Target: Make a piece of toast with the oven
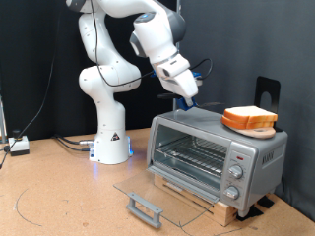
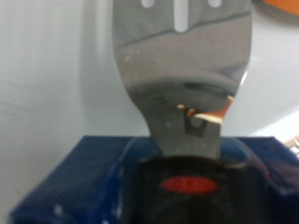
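The two slices of toast (image 1: 249, 119), pale with an orange-brown crust, lie on top of the silver oven (image 1: 217, 152) towards the exterior view's right. The oven's glass door (image 1: 157, 195) hangs open, down to the table, and the wire rack (image 1: 192, 155) inside is bare. My gripper (image 1: 187, 99) is just above the oven's top, left of the toast, shut on the black handle of a metal spatula (image 2: 182, 65). In the wrist view the slotted blade points away from the hand, and an orange edge of the toast (image 2: 280, 5) shows past its tip.
The round knobs (image 1: 234, 177) sit on the oven's right side panel. The oven stands on a wooden board (image 1: 197, 202). The arm's white base (image 1: 110, 138) stands to the exterior view's left, with cables (image 1: 20, 146) on the table. A black stand (image 1: 268, 93) is behind the oven.
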Robot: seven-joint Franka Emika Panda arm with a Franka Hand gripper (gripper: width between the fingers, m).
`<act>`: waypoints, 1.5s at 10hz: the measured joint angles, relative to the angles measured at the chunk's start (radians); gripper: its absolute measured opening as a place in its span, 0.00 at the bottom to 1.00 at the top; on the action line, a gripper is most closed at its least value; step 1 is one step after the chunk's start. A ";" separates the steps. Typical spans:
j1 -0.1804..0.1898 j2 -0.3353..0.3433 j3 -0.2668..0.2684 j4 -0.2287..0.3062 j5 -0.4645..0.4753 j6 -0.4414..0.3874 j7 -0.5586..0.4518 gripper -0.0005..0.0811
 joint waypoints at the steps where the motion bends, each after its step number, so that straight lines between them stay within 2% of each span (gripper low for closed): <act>1: -0.018 -0.009 -0.031 0.000 0.002 -0.004 -0.008 0.49; 3: -0.059 -0.032 -0.090 0.000 -0.012 -0.032 -0.034 0.49; 6: -0.143 -0.072 -0.156 0.001 -0.119 -0.154 -0.070 0.49; 8: -0.202 -0.096 -0.195 0.000 -0.157 -0.212 -0.075 0.49; 9: -0.219 -0.109 -0.214 0.000 -0.161 -0.246 -0.081 0.49; 12: -0.205 -0.089 -0.193 0.019 -0.161 -0.218 -0.085 0.49; 14: -0.190 -0.025 -0.162 0.064 -0.161 -0.166 -0.081 0.49; 15: -0.187 0.015 -0.148 0.094 -0.173 -0.167 -0.081 0.49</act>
